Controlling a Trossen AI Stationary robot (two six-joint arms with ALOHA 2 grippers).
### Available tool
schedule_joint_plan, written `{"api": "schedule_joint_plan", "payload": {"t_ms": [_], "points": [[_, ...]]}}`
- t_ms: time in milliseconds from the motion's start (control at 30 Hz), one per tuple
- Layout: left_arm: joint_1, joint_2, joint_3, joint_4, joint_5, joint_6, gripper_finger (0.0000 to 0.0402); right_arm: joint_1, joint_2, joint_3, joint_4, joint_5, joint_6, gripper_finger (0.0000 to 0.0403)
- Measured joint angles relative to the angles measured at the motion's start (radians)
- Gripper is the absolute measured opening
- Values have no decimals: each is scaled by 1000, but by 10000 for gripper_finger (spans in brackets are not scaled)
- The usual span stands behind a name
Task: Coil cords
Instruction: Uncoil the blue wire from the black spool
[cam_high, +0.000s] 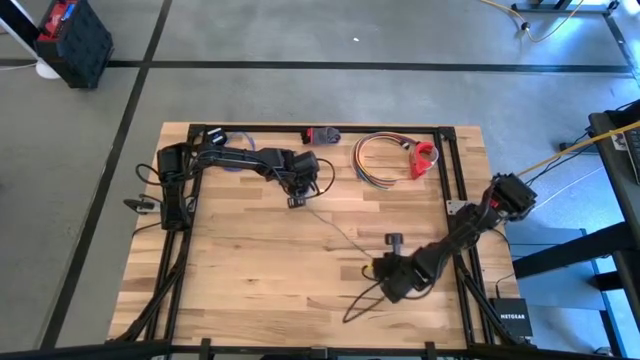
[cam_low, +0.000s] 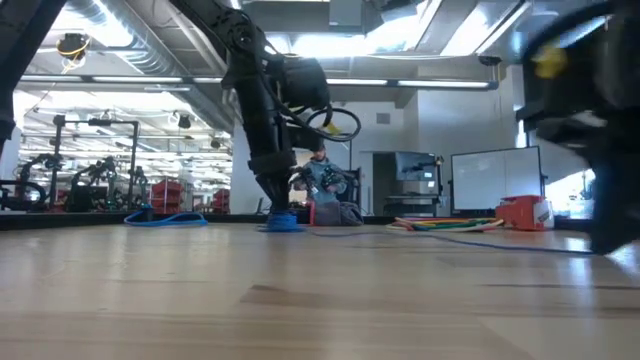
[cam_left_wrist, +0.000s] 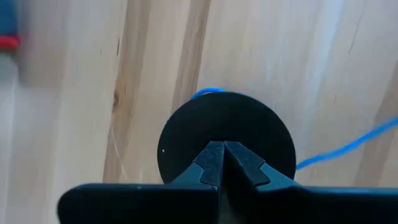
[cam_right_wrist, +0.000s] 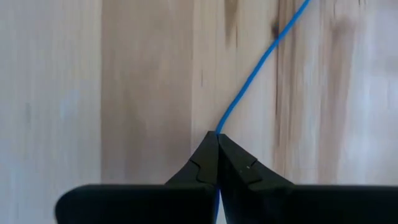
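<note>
Right gripper sits near the table's front right, jaws clenched on the thin cord, which runs diagonally across the wood. Left gripper at back centre, jaws pressed together over the black round puck, at its middle. Coiled multicolour cable bundle lies at back right.

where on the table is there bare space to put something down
The front left of the table is bare wood, from below the left tool to the front edge. Crowded: the back edge with the coiled cables, and the front right, where the right tool pinches the thin wire.
</note>
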Motion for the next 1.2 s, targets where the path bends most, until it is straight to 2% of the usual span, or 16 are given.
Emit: {"api": "schedule_joint_plan", "payload": {"t_ms": [233, 400, 467, 567, 667, 800, 900, 967, 1033, 1100, 1200], "points": [[-1, -2, 1, -69, 0, -40, 1, 175, 0, -3, -243, -2, 290, 5], [-2, -2, 1, -82, 3, -63, 4, 281, -29, -8, -386, -72, 520, 5], [-2, -2, 1, -81, 4, -63, 3, 298, -53, 1, -427, -99, 616, 6], [-2, -2, 1, -81, 4, -64, 1, 297, -91, 43, -470, -130, 672, 16], [-2, -2, 1, -81, 3, -68, 4, 283, -135, 101, -529, -108, 702, 41], [-2, -2, 1, -81, 3, -70, 4, 255, -188, 158, -553, 37, 696, 88], [-2, -1, 1, -81, 2, -70, 1, 219, -216, 172, -529, 167, 617, 125], [-2, -1, 1, -80, 2, -69, 2, 184, -222, 169, -488, 299, 544, 146], [-2, 0, 1, -80, 2, -62, 4, 136, -221, 152, -435, 475, 503, 164], [-2, 0, 1, -79, 1, -59, 4, 71, -221, 120, -316, 601, 421, 176], [-2, 0, 1, -78, 1, -56, 2, -64, -220, 37, -55, 603, 150, 180]]}}
